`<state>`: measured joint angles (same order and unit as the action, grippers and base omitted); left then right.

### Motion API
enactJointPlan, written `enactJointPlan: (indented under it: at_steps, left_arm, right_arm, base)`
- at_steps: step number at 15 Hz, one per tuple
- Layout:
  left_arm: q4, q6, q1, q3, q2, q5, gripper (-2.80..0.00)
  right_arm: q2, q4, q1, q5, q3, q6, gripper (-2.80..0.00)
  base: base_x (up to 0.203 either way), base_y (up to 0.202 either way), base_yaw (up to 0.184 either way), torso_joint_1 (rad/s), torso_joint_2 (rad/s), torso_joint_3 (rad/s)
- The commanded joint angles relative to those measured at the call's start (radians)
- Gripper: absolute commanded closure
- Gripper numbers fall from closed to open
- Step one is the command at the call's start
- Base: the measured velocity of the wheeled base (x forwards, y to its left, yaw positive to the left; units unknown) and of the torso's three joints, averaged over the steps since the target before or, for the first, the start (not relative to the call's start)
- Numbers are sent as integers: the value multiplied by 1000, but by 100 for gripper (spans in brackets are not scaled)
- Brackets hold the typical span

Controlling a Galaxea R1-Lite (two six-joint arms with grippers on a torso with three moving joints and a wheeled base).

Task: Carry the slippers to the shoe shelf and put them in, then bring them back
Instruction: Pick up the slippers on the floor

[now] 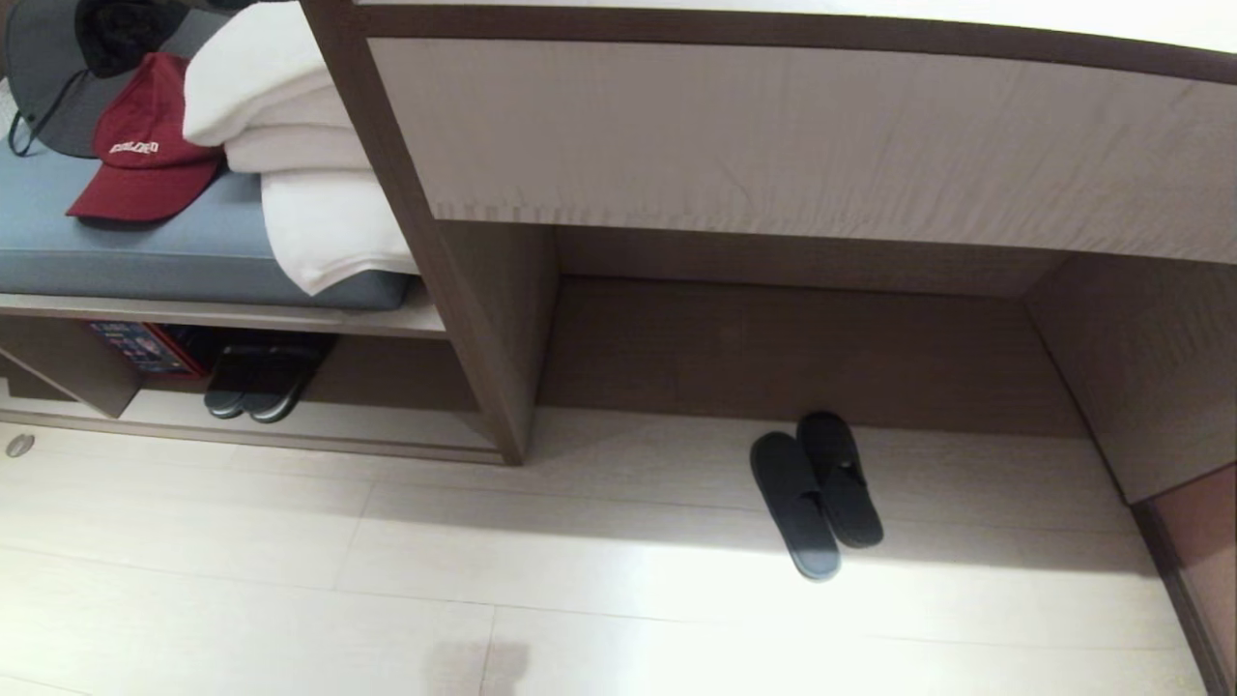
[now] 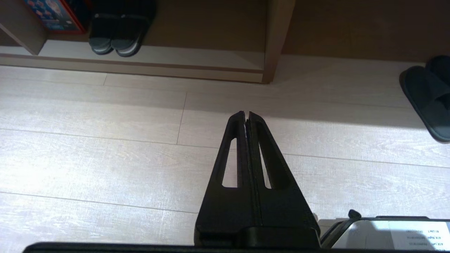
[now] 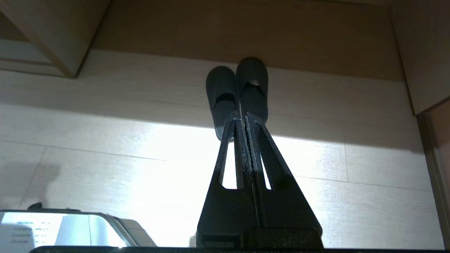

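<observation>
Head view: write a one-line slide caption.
Dark slippers lie side by side on the floor under the desk.

left gripper point(image 2: 246, 114) | right gripper point(image 3: 243, 114) | black, tapered, slotted fingers

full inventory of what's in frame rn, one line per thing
slippers: 2, dark grey-black, side by side on the floor under the desk, toes toward its back panel
desk: 1, light wood-grain front, dark trim, above the slippers
shoe shelf: 1, pale base board, low cubby left of the desk
second pair of shoes: 2, dark, inside the shoe shelf
box: 1, red and blue, in the shoe shelf beside that pair
bench cushion: 1, blue-grey, atop the shelf
cap: 1, red
hat: 1, grey
towels: folded stack, white, on the cushion
floor: pale planks
left end effector: black, shut, empty, above floor
right end effector: black, shut, empty, facing the slippers
</observation>
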<state>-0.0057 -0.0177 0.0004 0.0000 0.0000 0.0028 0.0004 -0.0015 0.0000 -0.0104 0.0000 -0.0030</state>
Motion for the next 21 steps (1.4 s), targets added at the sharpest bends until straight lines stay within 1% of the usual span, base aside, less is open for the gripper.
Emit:
enactJointPlan:
  at_steps: [1, 21]
  left_arm:
    - [0, 1, 0, 0, 0, 0, 0]
    - [0, 1, 1, 0, 0, 0, 0]
  right_arm:
    - [1, 0, 0, 0, 0, 0, 0]
    - [1, 1, 0, 0, 0, -6, 0]
  base:
    - [0, 0, 0, 1, 2, -197]
    - [0, 0, 0, 4, 3, -197]
